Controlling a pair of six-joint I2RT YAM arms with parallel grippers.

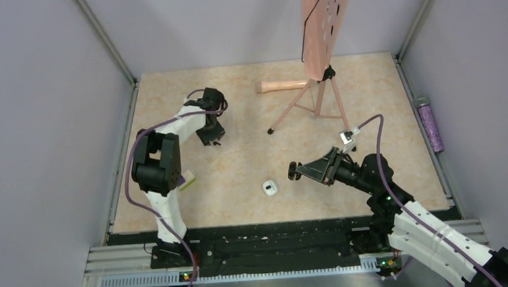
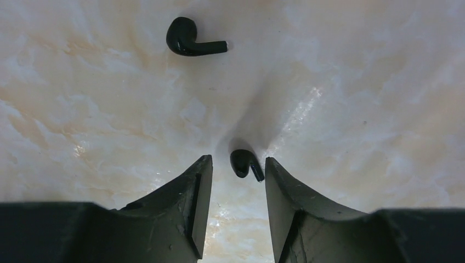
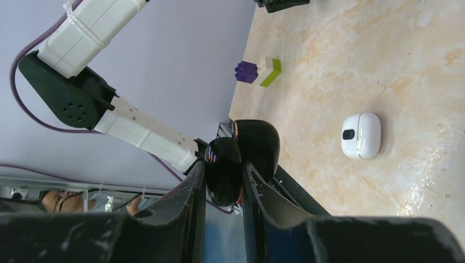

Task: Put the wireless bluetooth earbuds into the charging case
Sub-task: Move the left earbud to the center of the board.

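Observation:
Two small black earbuds lie on the marbled tabletop in the left wrist view. One earbud (image 2: 189, 39) is farther out; the other earbud (image 2: 240, 160) lies right at the tips of my left gripper (image 2: 237, 162), between the two spread fingers and touching neither. My left gripper (image 1: 212, 138) is open, low over the table at the left. My right gripper (image 3: 224, 164) is shut on a glossy black hinged shell, the charging case (image 3: 257, 142), which it holds above the table near the middle (image 1: 298, 169).
A small white oval pod (image 1: 270, 187) (image 3: 361, 135) lies on the table left of the right gripper. A purple-and-yellow block (image 1: 186, 180) (image 3: 257, 71) sits by the left arm. A pink tripod stand (image 1: 321, 78) occupies the back, and a purple bottle (image 1: 430, 124) lies along the right edge.

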